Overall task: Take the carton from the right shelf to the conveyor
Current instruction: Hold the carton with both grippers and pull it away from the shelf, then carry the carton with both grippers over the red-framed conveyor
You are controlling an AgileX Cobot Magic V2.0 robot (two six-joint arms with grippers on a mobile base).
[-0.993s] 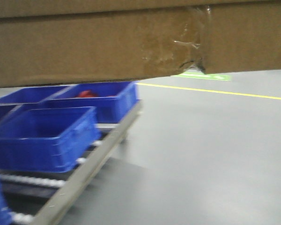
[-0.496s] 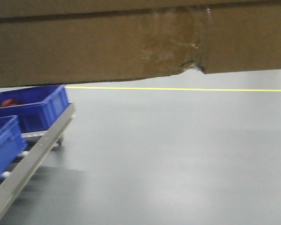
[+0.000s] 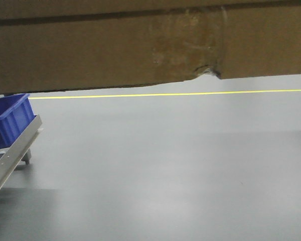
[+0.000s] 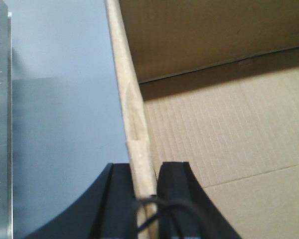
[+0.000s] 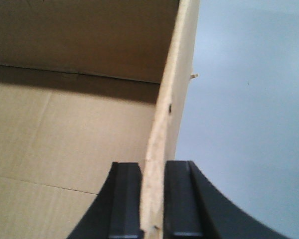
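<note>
The brown carton (image 3: 115, 47) fills the top of the front view, held above the floor, with a tape patch and a small tear (image 3: 206, 70) at its bottom edge. In the left wrist view my left gripper (image 4: 145, 172) is shut on the carton's left wall (image 4: 132, 114), one finger outside and one inside. In the right wrist view my right gripper (image 5: 153, 169) is shut on the carton's right wall (image 5: 172, 104) in the same way. The carton's open inside (image 4: 224, 124) is bare. The right shelf and the conveyor are out of view.
Smooth grey floor (image 3: 170, 170) with a yellow line (image 3: 165, 94) spreads below the carton. A blue bin (image 3: 7, 120) on a grey roller rack rail (image 3: 12, 158) sits at the far left; the rack's rail (image 4: 2, 124) also edges the left wrist view.
The blue bins and roller rack have slid left, nearly out of the front view, and the yellow line has levelled. The carton stays fixed at the top of the view, still gripped.
</note>
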